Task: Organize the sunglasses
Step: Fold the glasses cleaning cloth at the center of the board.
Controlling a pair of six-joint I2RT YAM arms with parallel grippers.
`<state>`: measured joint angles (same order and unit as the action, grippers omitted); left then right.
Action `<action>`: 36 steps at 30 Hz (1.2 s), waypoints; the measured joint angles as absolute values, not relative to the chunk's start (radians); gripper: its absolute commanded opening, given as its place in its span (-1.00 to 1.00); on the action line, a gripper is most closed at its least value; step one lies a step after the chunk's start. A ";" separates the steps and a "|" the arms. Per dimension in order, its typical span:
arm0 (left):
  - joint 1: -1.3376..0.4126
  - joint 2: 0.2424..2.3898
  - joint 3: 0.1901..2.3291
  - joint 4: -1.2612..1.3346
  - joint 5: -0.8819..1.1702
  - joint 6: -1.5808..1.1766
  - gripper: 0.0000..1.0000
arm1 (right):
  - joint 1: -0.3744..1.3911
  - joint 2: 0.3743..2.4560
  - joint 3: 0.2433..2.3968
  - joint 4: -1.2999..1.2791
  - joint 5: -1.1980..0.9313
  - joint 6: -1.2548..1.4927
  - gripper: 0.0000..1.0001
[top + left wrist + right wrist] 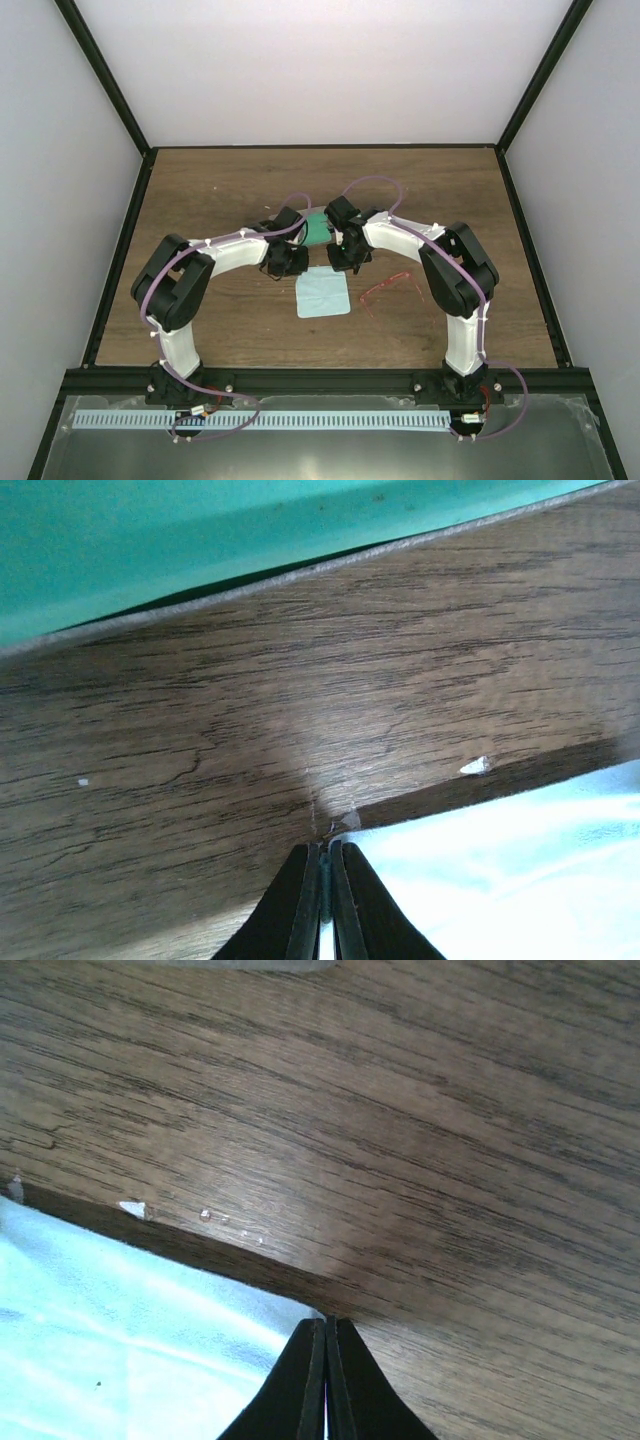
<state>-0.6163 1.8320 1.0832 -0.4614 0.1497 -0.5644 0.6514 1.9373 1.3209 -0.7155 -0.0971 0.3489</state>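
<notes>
The sunglasses (386, 289), thin red wire frame, lie on the table right of the light-blue cloth (323, 293), beside the right arm's elbow. The open grey case with green lining (317, 230) sits behind the cloth, between both wrists. My left gripper (285, 262) is shut on the cloth's far left corner; in the left wrist view the cloth (500, 865) runs into the closed jaws (326, 852). My right gripper (346, 258) is shut on the far right corner; the cloth (120, 1345) meets the closed jaws (326, 1326). The cloth's far edge casts a shadow and seems slightly raised.
The case's green lining (200, 530) fills the top of the left wrist view, and its grey edge (240, 964) shows at the top of the right wrist view. Small white specks (475, 766) lie on the wood. Black rails (120, 250) border the table.
</notes>
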 measured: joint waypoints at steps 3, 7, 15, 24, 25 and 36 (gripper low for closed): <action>-0.616 1.832 1.093 -0.477 0.143 -0.564 -0.92 | 0.651 1.937 1.322 -0.715 -0.103 0.349 -0.99; -0.620 1.832 1.108 -0.493 0.139 -0.564 -0.92 | 0.651 1.937 1.323 -0.715 -0.105 0.349 -0.99; -0.650 1.827 1.113 -0.509 0.132 -0.570 -0.92 | 0.651 1.923 1.322 -0.716 -0.112 0.352 -0.98; -0.663 1.800 1.111 -0.512 0.110 -0.579 -0.92 | 0.662 1.887 1.321 -0.717 -0.112 0.356 -0.99; -0.663 1.797 1.111 -0.513 0.109 -0.580 -0.92 | 0.664 1.885 1.320 -0.716 -0.112 0.356 -0.99; -0.682 1.767 1.079 -0.513 0.098 -0.595 -0.92 | 0.693 1.847 1.275 -0.715 -0.113 0.368 -0.99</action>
